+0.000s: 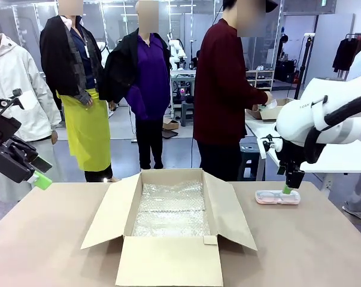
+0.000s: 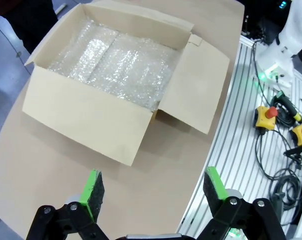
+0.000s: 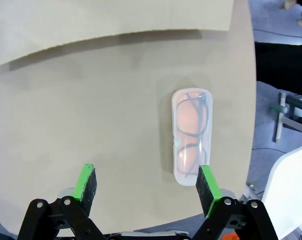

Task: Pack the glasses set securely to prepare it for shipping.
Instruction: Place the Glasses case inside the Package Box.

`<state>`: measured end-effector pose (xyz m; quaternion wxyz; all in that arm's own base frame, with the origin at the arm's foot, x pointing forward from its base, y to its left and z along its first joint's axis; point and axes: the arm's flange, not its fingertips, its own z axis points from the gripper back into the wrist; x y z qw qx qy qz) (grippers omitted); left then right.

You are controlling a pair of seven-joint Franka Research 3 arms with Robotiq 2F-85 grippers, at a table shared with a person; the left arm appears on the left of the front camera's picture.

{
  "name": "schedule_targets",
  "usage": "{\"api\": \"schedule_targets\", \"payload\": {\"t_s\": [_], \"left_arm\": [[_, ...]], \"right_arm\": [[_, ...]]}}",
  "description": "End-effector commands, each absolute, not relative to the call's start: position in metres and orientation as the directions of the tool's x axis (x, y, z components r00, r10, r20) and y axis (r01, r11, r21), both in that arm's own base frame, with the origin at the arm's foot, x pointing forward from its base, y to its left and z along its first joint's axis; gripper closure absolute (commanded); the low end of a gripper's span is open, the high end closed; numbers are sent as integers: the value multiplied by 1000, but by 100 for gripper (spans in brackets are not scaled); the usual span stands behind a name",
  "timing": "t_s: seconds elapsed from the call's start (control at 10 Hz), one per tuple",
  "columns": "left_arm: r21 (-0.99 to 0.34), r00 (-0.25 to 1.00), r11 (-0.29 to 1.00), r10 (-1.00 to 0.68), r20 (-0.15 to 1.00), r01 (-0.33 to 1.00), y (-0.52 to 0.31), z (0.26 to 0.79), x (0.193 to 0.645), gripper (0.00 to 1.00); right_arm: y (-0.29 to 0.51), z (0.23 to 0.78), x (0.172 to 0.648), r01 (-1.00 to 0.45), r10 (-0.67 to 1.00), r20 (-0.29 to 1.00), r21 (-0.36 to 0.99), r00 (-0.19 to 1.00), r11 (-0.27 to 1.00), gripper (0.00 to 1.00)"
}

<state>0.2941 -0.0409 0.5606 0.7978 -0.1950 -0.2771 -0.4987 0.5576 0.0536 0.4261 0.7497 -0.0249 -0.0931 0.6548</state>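
Note:
A pale pink translucent case [image 1: 277, 197] of the glasses set lies flat on the table right of the cardboard box [image 1: 168, 251]; spectacles show through its lid. My right gripper [image 1: 291, 187] hangs open just over the case's right end. In the right wrist view the case [image 3: 192, 135] lies beside the right finger [image 3: 207, 183], and most of it lies beyond the fingertips rather than between them; the gripper [image 3: 146, 183] holds nothing. My left gripper [image 1: 41, 173] is raised at the far left, open and empty. In its wrist view the gripper [image 2: 153, 189] looks down at the box [image 2: 85, 120].
The box stands open at mid-table, flaps spread, with bubble wrap [image 1: 171, 209] lining its bottom. A person in a dark red top [image 1: 222, 89] stands at the far side, turned toward a side table. Cables and emergency-stop buttons [image 2: 266, 116] lie past the table's edge.

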Motion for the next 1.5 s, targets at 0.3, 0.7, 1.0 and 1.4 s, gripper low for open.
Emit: {"api": "schedule_targets", "payload": {"t_s": [0.3, 0.7, 1.0, 1.4], "left_arm": [[-30, 338, 419, -685, 645, 908, -41, 562, 294, 0], [-30, 338, 419, -685, 645, 908, -41, 562, 294, 0], [-30, 338, 419, -685, 645, 908, -41, 562, 294, 0], [-30, 338, 419, -685, 645, 908, -41, 562, 294, 0]], "right_arm": [[43, 392, 622, -984, 984, 40, -44, 173, 175, 0], [36, 364, 636, -988, 988, 40, -33, 152, 154, 0], [44, 345, 644, -985, 986, 10, -36, 167, 167, 0], [51, 329, 652, -987, 990, 6, -71, 141, 141, 0]]}}
